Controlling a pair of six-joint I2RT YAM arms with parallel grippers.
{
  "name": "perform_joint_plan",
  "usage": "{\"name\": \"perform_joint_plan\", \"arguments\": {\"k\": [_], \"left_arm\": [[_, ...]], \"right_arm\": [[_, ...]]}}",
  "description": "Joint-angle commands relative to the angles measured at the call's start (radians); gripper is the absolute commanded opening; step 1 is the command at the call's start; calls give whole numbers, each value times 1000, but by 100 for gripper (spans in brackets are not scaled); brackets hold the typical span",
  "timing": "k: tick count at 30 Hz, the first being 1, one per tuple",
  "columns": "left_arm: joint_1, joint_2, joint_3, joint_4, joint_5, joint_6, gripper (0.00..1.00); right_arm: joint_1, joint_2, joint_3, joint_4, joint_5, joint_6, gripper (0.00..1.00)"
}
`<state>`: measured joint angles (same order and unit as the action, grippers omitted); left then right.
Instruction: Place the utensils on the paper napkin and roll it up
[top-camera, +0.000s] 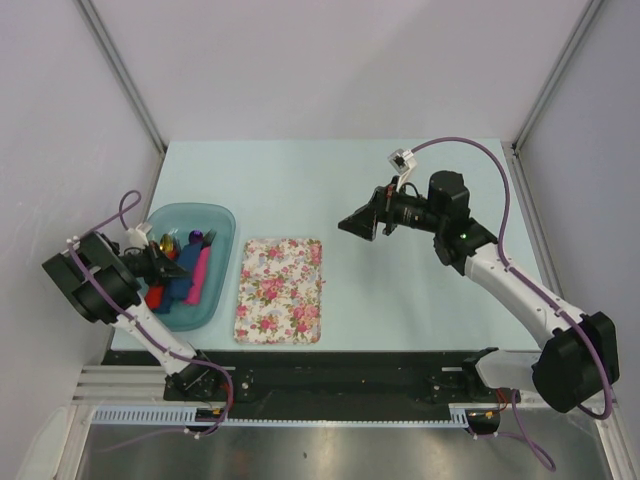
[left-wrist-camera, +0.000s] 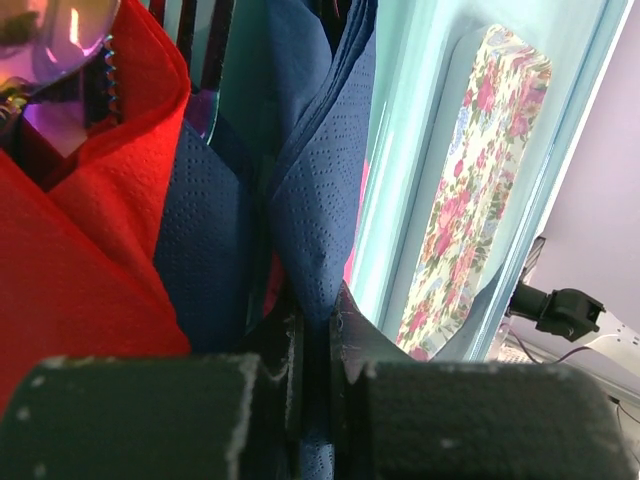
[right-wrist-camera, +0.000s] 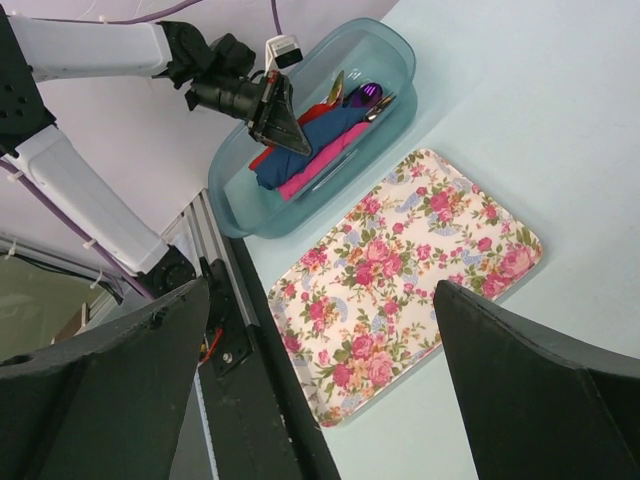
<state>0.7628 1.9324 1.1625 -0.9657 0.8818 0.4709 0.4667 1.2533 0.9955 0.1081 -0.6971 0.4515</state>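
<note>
Navy paper napkin (left-wrist-camera: 310, 180), pinched in the nearly closed left gripper (left-wrist-camera: 315, 380), already rolled up; utensils (right-wrist-camera: 362, 98) wrapped, their heads sticking out; right gripper (right-wrist-camera: 320, 400) held wide, empty.

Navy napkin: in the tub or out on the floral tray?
In the tub, rolled up beside a red piece. The left tool is shut on a fold of the navy napkin; the floral tray holds no napkin.

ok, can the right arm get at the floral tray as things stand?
Probably yes. The right gripper hangs open over the table, to the right of the floral tray; nothing stands between them and nothing lies on the tray.
</note>
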Motion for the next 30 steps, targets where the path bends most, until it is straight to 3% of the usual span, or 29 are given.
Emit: {"name": "perform_joint_plan", "arguments": {"k": [1, 5, 10, 23, 30], "left_arm": [[10, 10, 39, 53, -15, 14, 0], [9, 0, 36, 67, -47, 8, 4], [10, -19, 26, 97, -107, -6, 17], [9, -67, 12, 117, -145, -15, 34], [10, -108, 3, 130, -162, -17, 37]], "right_arm": [[-5, 14, 25, 16, -21, 3, 100], [-8, 18, 31, 15, -24, 4, 100], [-10, 17, 32, 16, -24, 10, 100], [-10, 26, 34, 33, -22, 27, 100], [-7, 24, 31, 41, -21, 35, 100]]}}
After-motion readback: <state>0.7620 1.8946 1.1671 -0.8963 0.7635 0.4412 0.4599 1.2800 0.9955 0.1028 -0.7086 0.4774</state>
